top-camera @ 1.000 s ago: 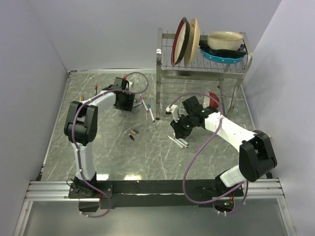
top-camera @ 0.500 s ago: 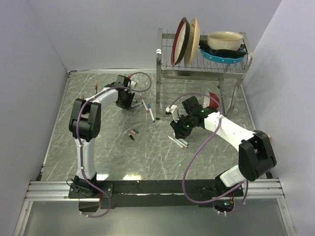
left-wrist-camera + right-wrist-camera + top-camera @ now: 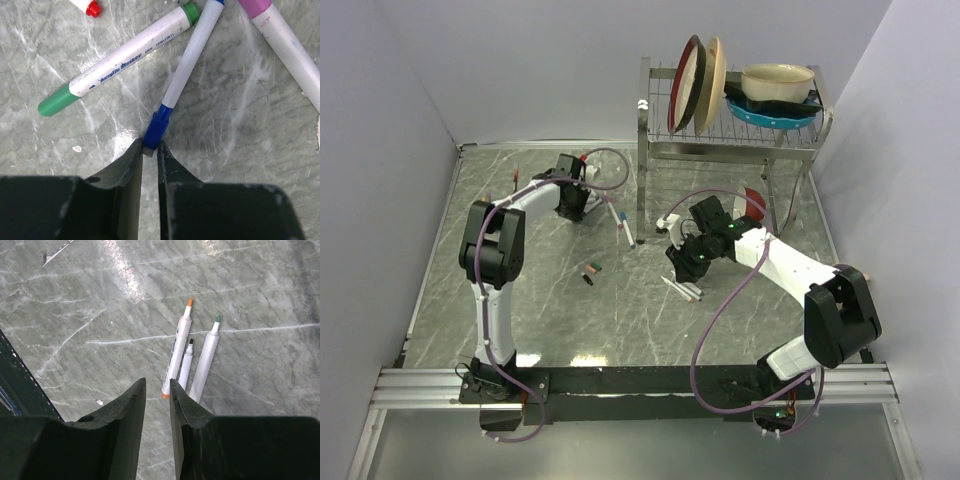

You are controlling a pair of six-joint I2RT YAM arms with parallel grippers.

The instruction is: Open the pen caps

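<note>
Two jaws of the left gripper (image 3: pixel 149 146) stand only a slit apart. The tail end of the blue cap (image 3: pixel 156 129) sits in that slit and seems to touch both sides. I judge this a pinch on the cap, though a shallow one at its very tip. The cap is on its thin white pen (image 3: pixel 192 55), which lies flat on the table (image 3: pixel 550 320) and runs straight away from the fingers.

The step in hand is seizing this cap; the pull is not yet made. The next move calls for something to hold the barrel, since a pull along the pen's axis would likely drag the whole pen. The right gripper (image 3: pixel 157 385) is well apart, its jaws narrowly parted on nothing. It hovers over three uncapped pens lying side by side: orange-tipped (image 3: pixel 179 347), black-tipped (image 3: pixel 186 365) and green-tipped (image 3: pixel 206 360).

Close around the blue cap, a thicker green marker (image 3: pixel 125 55) lies just beside the thin pen with its green cap (image 3: pixel 57 101) on. A pen with a pink cap (image 3: pixel 255 6) slants across the upper right, and a red tip (image 3: pixel 92 8) pokes in at the top. A sideways drag could knock any of these. A few loose caps (image 3: pixel 592 269) lie between the arms. The dish rack (image 3: pixel 730 130) stands well clear.
</note>
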